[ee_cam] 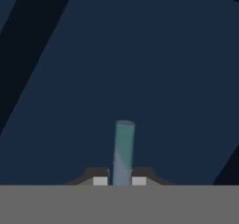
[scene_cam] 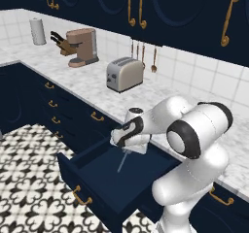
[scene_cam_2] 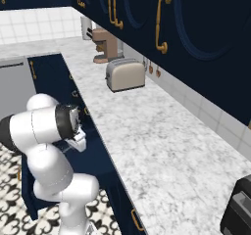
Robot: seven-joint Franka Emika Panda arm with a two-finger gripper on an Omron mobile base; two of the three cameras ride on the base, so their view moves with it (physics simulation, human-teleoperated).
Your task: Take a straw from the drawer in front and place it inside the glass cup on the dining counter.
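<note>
1. Drawer (scene_cam: 104,178) is seen pulled out from the navy cabinet run under the marble desk (scene_cam: 73,74), its dark blue inside open from above; the brass bar handle (scene_cam: 81,196) sits on the near front face, over the patterned floor (scene_cam: 29,178).
2. Claw (scene_cam: 127,148) is held over the inside of the drawer, below the near edge of the desk; in the hand view the claw (ee_cam: 120,180) is pressed together on the straw (ee_cam: 123,148), which stands between the two fingertips (ee_cam: 100,180) and points away toward the drawer bottom.
3. Straw (scene_cam: 123,161) is seen in the left base view as a thin pale stick slanting down from the claw toward the drawer floor; whether its lower end touches the floor cannot be told.
4. Room is open above the drawer on the near and left sides; the desk edge runs close along the far side of the claw, and the drawer walls close in the low space around the straw.
5. Toaster (scene_cam: 124,74) stands on the desk beyond the claw, well apart from it; a coffee machine (scene_cam: 82,46), a knife block (scene_cam: 63,43) and a paper roll (scene_cam: 37,31) stand farther left along the tiled wall.
6. Utensils (scene_cam: 143,55) hang on the wall behind the toaster, and navy upper cabinets with brass handles (scene_cam: 231,16) overhang the desk.
7. Arm (scene_cam_2: 49,146) of the robot bends in from the near side, its elbow standing beside the drawer's right end.
</note>
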